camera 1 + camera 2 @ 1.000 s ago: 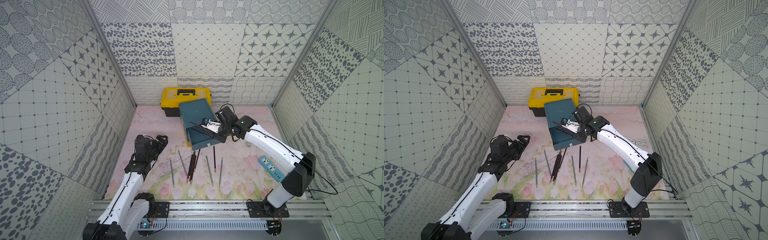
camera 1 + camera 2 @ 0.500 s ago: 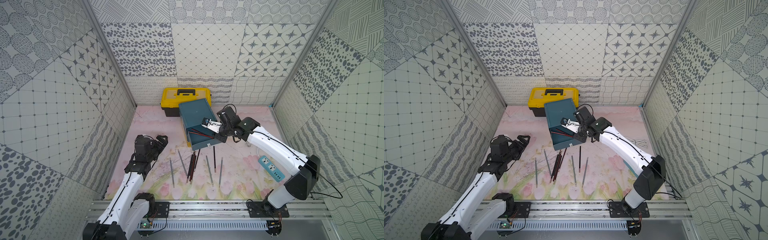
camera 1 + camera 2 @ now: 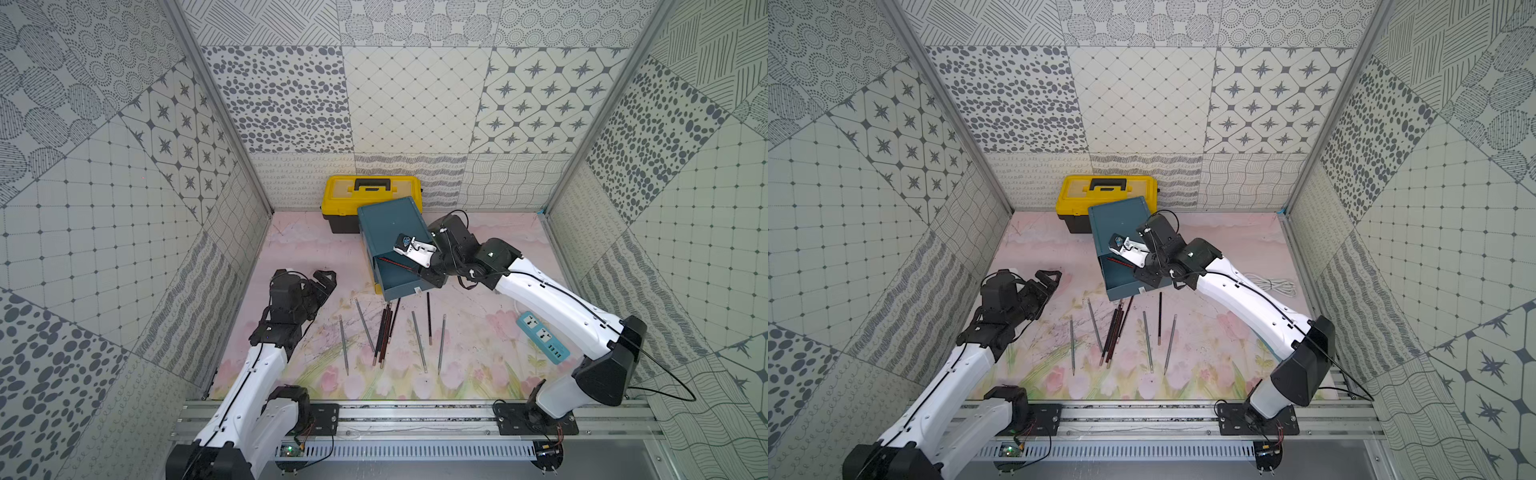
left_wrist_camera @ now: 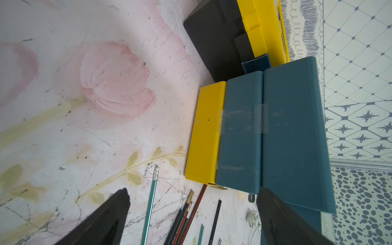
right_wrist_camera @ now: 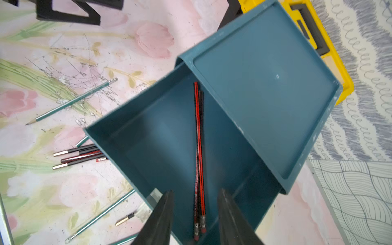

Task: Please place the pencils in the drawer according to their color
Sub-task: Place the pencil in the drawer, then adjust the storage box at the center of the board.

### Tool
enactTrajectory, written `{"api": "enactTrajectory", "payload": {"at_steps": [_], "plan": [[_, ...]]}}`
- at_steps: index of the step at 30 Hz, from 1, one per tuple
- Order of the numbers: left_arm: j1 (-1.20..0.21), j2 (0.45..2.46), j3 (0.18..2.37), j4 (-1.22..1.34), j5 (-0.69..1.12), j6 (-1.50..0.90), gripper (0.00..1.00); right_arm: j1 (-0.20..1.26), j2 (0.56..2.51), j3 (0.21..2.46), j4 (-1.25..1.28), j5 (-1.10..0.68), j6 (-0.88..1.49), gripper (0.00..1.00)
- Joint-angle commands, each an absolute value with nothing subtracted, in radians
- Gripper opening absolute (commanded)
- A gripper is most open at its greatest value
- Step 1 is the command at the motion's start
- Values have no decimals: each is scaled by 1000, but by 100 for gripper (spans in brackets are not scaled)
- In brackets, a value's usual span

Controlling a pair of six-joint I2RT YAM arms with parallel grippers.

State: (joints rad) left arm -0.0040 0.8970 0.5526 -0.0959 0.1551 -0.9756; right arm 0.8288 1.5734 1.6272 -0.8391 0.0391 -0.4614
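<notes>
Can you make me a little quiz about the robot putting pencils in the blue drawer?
1. True or false: the right gripper is squeezing a pencil.
2. Which pencils lie in the open drawer? A silver, B red with black stripes, C yellow.
3. Fill in: the toolbox behind the cabinet is coloured ____.
Key: 1 false; 2 B; 3 yellow.

From the right wrist camera I see my right gripper [image 5: 195, 194] with jaws parted over the pulled-out teal drawer [image 5: 148, 135], where what look like two red-and-black striped pencils [image 5: 199, 135] lie together, with green pencils [image 5: 72, 101] and dark pencils [image 5: 80, 158] on the floral mat [image 5: 31, 186] beside it.
</notes>
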Motion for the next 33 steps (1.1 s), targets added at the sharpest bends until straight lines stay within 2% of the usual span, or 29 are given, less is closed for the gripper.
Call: {"api": "enactTrajectory", "payload": {"at_steps": [1,6,15,18,20,23,27,33], "plan": [[7,901,569,-51,180,-979,99,871,1620,1675,-789,98,-429,41],[7,894,570,-70,165,-970,99,949,1627,1681,-763,216,-355,43],[7,916,576,-75,205,-950,99,1049,1526,1632,-742,451,-17,46],[2,932,590,-115,246,-925,96,1048,1458,1570,-742,515,79,51],[-16,940,598,-145,262,-908,90,1042,1411,1523,-743,545,142,55],[-96,947,603,-194,242,-890,84,1000,1339,1451,-747,526,235,57],[-217,980,589,-196,199,-891,84,869,1267,1359,-746,424,330,58],[-258,1099,582,-80,213,-917,79,706,1222,1285,-724,293,365,59]]}}
